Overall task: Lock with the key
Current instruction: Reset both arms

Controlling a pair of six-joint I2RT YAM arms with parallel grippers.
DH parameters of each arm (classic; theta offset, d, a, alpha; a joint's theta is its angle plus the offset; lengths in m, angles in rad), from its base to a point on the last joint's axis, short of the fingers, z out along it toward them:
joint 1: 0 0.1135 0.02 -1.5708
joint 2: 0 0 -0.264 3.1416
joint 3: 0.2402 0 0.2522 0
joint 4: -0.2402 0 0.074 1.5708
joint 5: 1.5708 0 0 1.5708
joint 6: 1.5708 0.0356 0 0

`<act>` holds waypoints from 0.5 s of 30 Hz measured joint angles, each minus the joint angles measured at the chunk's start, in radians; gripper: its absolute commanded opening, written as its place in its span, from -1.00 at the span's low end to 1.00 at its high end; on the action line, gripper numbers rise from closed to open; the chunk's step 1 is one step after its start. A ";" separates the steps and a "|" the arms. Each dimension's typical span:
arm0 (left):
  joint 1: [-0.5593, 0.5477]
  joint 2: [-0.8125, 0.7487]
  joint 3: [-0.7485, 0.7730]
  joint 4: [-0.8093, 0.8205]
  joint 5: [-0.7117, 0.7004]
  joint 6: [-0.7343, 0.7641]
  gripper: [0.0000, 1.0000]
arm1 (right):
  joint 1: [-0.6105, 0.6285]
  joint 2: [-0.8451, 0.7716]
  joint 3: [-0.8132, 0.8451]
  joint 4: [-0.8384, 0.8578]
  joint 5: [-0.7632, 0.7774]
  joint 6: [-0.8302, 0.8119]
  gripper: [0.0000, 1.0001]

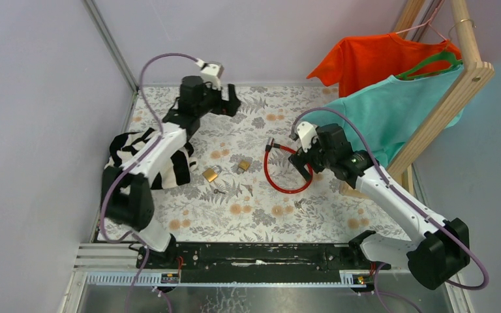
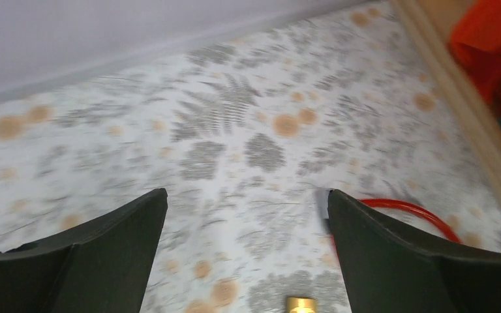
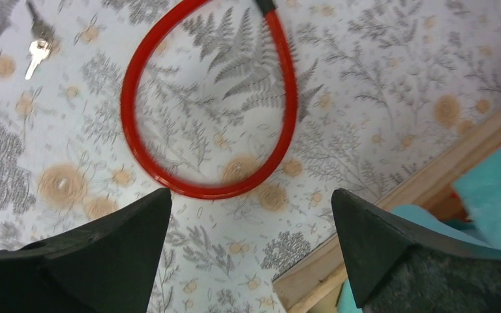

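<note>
A brass padlock (image 1: 211,174) lies on the floral cloth near the middle, with a smaller brass lock (image 1: 243,165) to its right and a small key (image 1: 218,192) just in front. A red cable loop (image 1: 287,171) lies right of them. My left gripper (image 1: 233,102) is open and empty at the back of the table, far from the locks; its wrist view (image 2: 246,195) shows a brass piece (image 2: 300,304) at the bottom edge. My right gripper (image 1: 302,166) is open and empty above the red loop (image 3: 209,104); a silver key (image 3: 37,49) shows at the top left of its wrist view.
A black-and-white striped cloth (image 1: 163,160) lies at the left. A wooden rack (image 1: 443,104) with an orange shirt (image 1: 372,59) and a teal shirt (image 1: 391,111) stands at the right; its base (image 3: 391,215) is close to the right gripper.
</note>
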 measured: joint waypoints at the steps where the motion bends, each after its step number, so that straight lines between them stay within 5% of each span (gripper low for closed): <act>1: 0.011 -0.053 -0.047 0.012 -0.037 0.016 1.00 | -0.003 0.000 0.000 0.019 0.013 0.011 0.98; 7: 0.037 -0.321 -0.261 0.063 -0.257 0.121 1.00 | -0.034 0.023 0.010 0.122 0.050 0.089 0.98; 15: 0.074 -0.544 -0.413 0.030 -0.252 0.234 1.00 | -0.050 0.062 0.058 0.227 0.104 0.141 0.98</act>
